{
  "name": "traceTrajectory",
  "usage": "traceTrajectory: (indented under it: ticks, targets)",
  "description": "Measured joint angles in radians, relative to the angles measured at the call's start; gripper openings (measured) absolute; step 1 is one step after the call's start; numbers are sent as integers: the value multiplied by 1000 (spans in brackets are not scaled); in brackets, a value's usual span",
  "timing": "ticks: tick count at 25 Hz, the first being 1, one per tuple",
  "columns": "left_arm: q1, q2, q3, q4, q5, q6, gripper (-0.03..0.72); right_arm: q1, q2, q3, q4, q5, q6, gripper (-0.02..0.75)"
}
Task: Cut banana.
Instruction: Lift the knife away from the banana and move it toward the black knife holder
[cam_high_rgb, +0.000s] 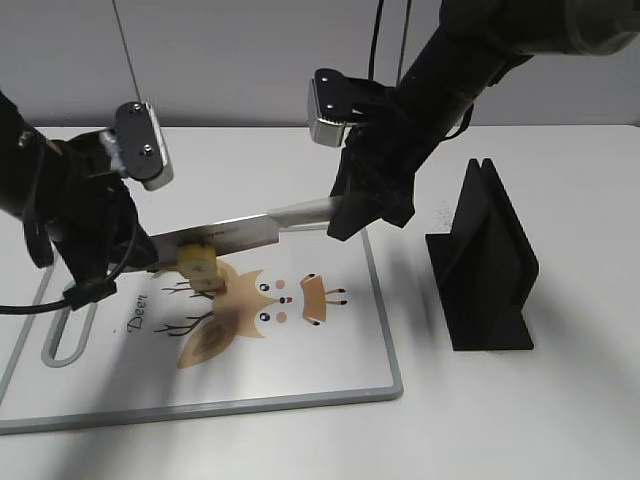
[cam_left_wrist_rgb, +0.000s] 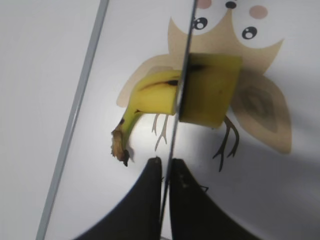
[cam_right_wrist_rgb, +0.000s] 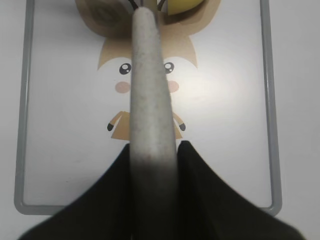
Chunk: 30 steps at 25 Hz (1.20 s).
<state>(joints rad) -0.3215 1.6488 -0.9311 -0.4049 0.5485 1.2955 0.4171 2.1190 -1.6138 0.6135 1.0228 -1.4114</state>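
A yellow banana (cam_high_rgb: 200, 265) lies on the white deer-print cutting board (cam_high_rgb: 385, 345). A knife (cam_high_rgb: 235, 233) is held across it, the blade up above the fruit. In the left wrist view the thin blade (cam_left_wrist_rgb: 182, 75) splits the banana (cam_left_wrist_rgb: 150, 97) from a cut piece (cam_left_wrist_rgb: 210, 90). My left gripper (cam_left_wrist_rgb: 165, 167) is shut on the blade's tip end; it also shows in the exterior view (cam_high_rgb: 150, 255). My right gripper (cam_high_rgb: 345, 215) is shut on the knife's pale handle (cam_right_wrist_rgb: 150, 100), as the right wrist view (cam_right_wrist_rgb: 153, 155) shows. The banana (cam_right_wrist_rgb: 182, 5) peeks past the handle.
A black knife stand (cam_high_rgb: 485, 265) stands on the table right of the board. The board's grey rim (cam_left_wrist_rgb: 75, 115) and its handle loop (cam_high_rgb: 68, 335) are at the left. The rim also shows in the right wrist view (cam_right_wrist_rgb: 267, 100).
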Motion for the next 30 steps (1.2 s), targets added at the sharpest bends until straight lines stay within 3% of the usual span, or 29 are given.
traceTrajectory:
  ticks: [5, 8, 14, 16, 22, 30]
  targets:
    - [0, -24, 1, 12, 13, 0, 17, 0, -6, 0, 8, 14, -2, 195]
    - [0, -45, 3, 8, 12, -5, 99, 0, -23, 0, 9, 32, -14, 181]
    - [2, -96, 7, 5, 15, -11, 574, -6, -35, 0, -1, 40, -22, 174]
    - [2, -114, 7, 5, 15, -13, 647, -6, -39, 0, 0, 41, -26, 174]
    - [14, -203, 7, 2, -10, -72, 680, -6, -83, 0, 0, 60, -30, 174]
    - [130, -361, 7, 0, -32, -313, 656, -4, -170, 0, 0, 112, 30, 174]
